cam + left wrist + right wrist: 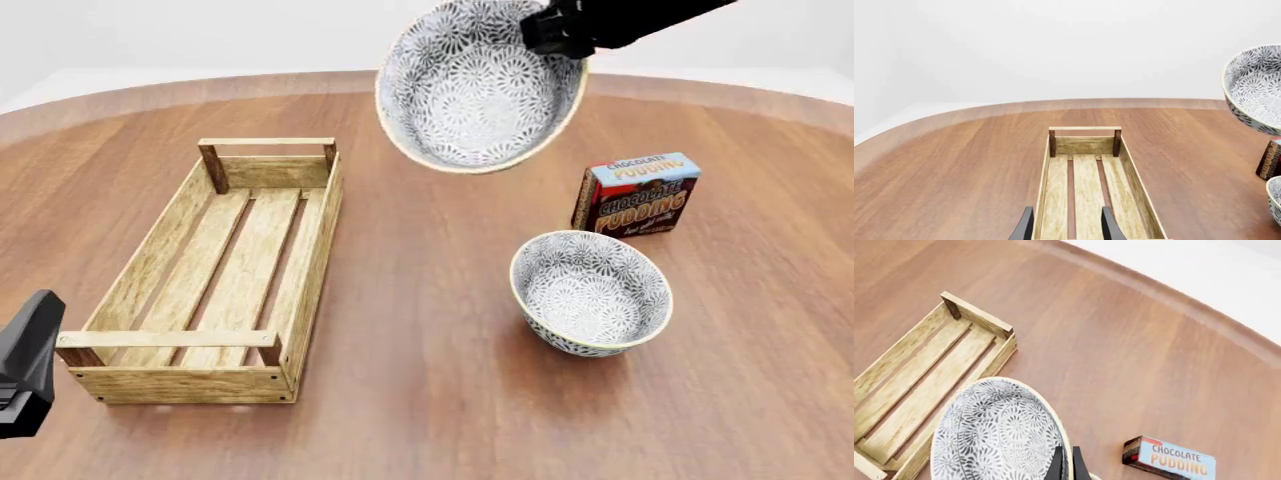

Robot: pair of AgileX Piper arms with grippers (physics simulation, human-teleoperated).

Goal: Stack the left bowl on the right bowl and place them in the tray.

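Note:
My right gripper (561, 42) is shut on the rim of the left bowl (478, 88), a white bowl with a grey floral pattern, which hangs tilted well above the table. In the right wrist view the fingers (1065, 462) pinch that rim (997, 435). The right bowl (591, 290), of the same look, stands upright on the table below and to the right of it. The tray (315, 255), a long light-wood crate, lies at the left with nothing in it. My left gripper (1066, 221) is open over the tray's near end (1085, 131), holding nothing.
A chocolate pudding box (641, 195) stands upright just behind the right bowl. The left arm (27, 360) shows at the front-left corner by the tray's near end. The brown table edge (400, 78) runs straight along the back.

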